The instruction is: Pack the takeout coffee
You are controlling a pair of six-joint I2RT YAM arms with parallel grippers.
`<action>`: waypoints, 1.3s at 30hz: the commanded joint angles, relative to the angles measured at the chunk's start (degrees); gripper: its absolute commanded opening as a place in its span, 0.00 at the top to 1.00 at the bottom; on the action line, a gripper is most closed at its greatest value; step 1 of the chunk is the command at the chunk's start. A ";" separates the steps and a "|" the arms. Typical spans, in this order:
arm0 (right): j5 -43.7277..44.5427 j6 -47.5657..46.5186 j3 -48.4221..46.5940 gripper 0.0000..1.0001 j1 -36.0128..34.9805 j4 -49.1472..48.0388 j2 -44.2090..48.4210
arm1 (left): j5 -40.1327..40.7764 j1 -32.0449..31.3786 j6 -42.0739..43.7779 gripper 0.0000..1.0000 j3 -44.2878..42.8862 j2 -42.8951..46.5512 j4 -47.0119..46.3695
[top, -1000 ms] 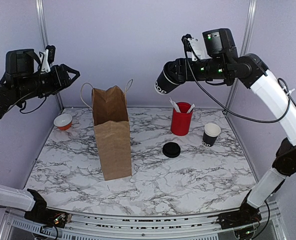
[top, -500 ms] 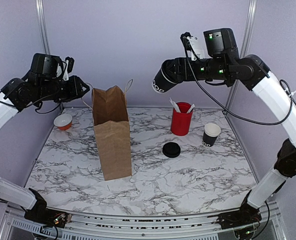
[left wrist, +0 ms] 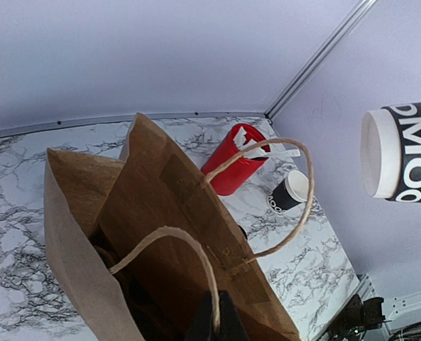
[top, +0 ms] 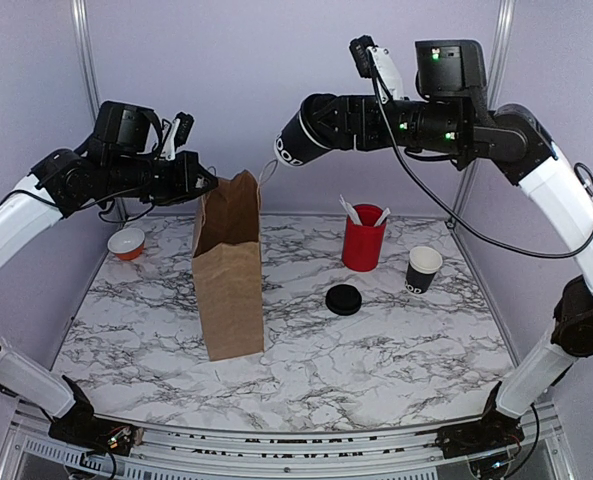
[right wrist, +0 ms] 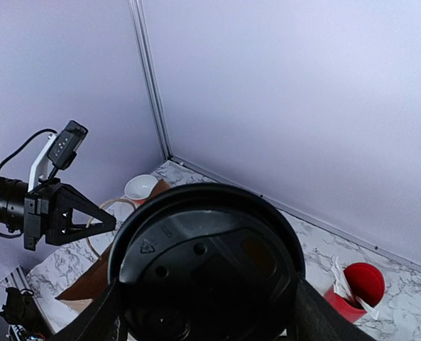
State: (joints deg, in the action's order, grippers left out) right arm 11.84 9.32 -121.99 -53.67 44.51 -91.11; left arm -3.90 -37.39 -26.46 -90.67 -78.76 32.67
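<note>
The takeout coffee [top: 298, 145], a black paper cup with white lettering and a black lid [right wrist: 206, 263], lies on its side in the air with my right gripper [top: 321, 125] shut on it, its white base pointing left. It hangs just above and right of the brown paper bag's [top: 228, 270] open mouth. In the left wrist view the cup [left wrist: 409, 153] floats at the upper right of the bag [left wrist: 160, 213]. My left gripper [top: 208, 180] is shut on the bag's near twine handle [left wrist: 189, 238] at the top left edge. Both of its dark fingertips [left wrist: 228, 320] pinch the twine.
An open black cup with a white inside [top: 423, 268] stands at the right. A red cup with white sticks [top: 363, 240] is behind the middle. A flat black lid [top: 344, 299] lies in front of it. A small orange-and-white bowl [top: 126, 243] sits at the back left.
My left gripper swung right to the bag's top and shut on the handle, tipping the bag's top slightly. The right arm carried the cup leftward, closer to the bag's mouth.
</note>
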 commanded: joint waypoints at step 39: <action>-9.12 5.66 -7.74 0.34 -2.14 7.61 -16.70 | -4.17 -6.31 -10.74 1.00 7.44 2.87 -21.18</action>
State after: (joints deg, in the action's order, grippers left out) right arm 4.34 13.78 -126.91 -55.40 50.09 -106.61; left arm -5.87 -42.96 -37.17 -83.57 -76.84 15.20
